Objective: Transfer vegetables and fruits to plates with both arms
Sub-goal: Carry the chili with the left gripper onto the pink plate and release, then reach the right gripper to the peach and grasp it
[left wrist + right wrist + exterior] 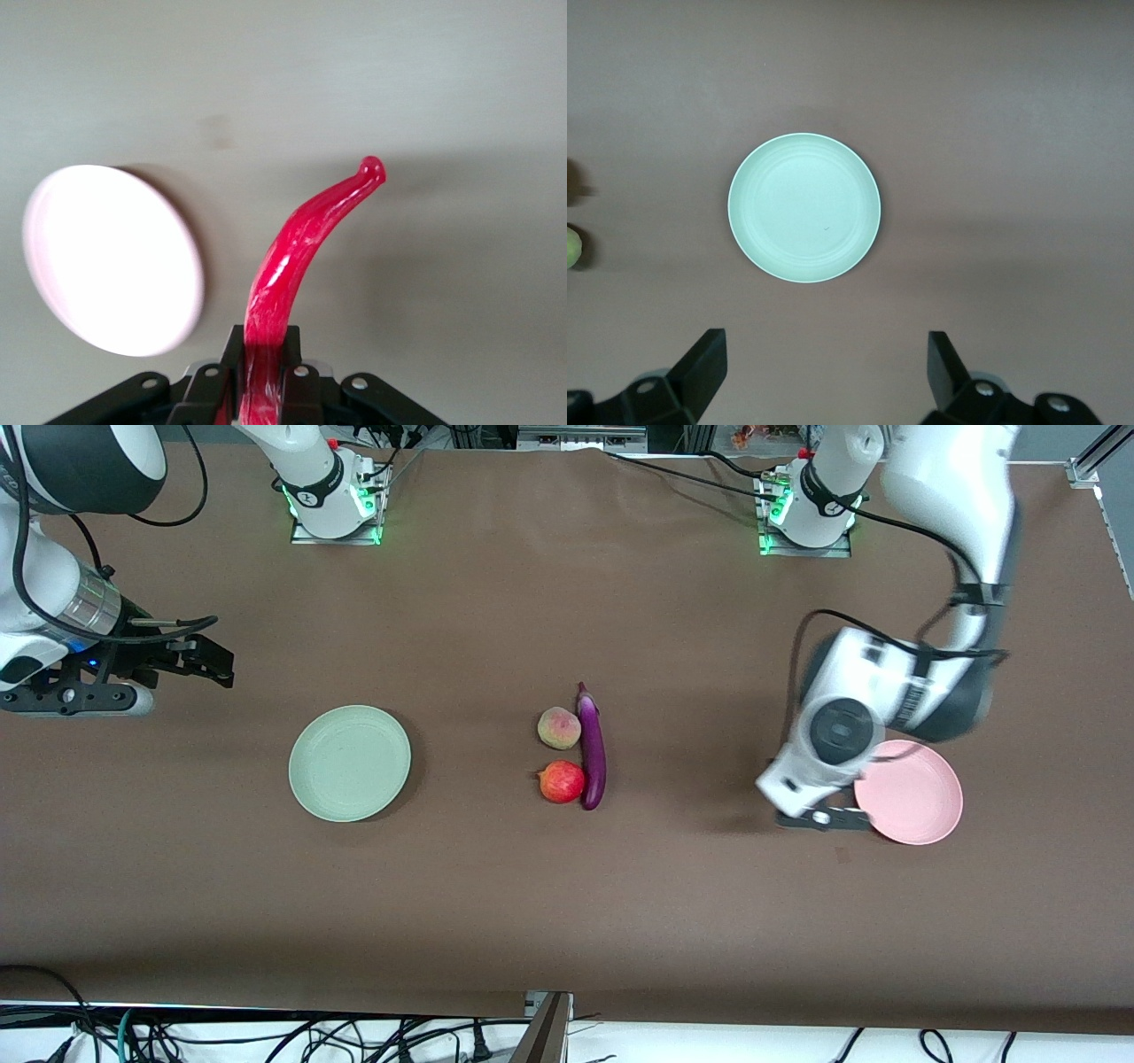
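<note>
Red chili pepper (297,257) between left jaws.

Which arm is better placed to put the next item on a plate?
Left. The left gripper is shut on the red chili beside the pink plate. The right gripper waits open and empty near the table's end, above the green plate.

I see a brown table cover (496,895) under even light, with tangled black cables (266,1036) along its near edge.
</note>
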### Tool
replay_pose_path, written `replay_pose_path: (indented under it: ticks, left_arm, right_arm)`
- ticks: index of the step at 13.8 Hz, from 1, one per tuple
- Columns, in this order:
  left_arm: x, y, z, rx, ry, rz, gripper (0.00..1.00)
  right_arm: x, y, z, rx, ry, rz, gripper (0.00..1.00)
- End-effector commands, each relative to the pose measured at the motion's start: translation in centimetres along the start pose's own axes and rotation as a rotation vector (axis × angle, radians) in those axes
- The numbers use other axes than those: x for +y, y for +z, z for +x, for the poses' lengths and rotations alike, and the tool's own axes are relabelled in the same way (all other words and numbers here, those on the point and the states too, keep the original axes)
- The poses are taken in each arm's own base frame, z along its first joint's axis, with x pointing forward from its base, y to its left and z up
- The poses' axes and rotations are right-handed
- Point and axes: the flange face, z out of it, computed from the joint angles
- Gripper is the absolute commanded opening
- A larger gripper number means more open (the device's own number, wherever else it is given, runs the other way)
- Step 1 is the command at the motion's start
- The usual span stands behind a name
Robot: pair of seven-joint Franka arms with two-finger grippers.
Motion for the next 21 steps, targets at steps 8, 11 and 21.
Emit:
replay_pose_path:
  ticks: [8,11,21]
  left_arm:
    - [-19.2,12.7,2.5,0.026,0.104,-0.066,0.06]
    - [-20.6,13.3,2.4,0.037,0.132,-0.079,0.99]
    - [-18.9,4.7,0.9,0.042,0.116,-0.188,1.0]
  right_arm:
    - [-0.4,-0.1,0.1,-0.002,-0.015,-0.017,1.0]
    - [-0.8,0.2,0.2,-0.008,-0.023,-0.018,1.0]
    - [-5.6,2.8,1.1,-0.049,-0.018,0.145,1.0]
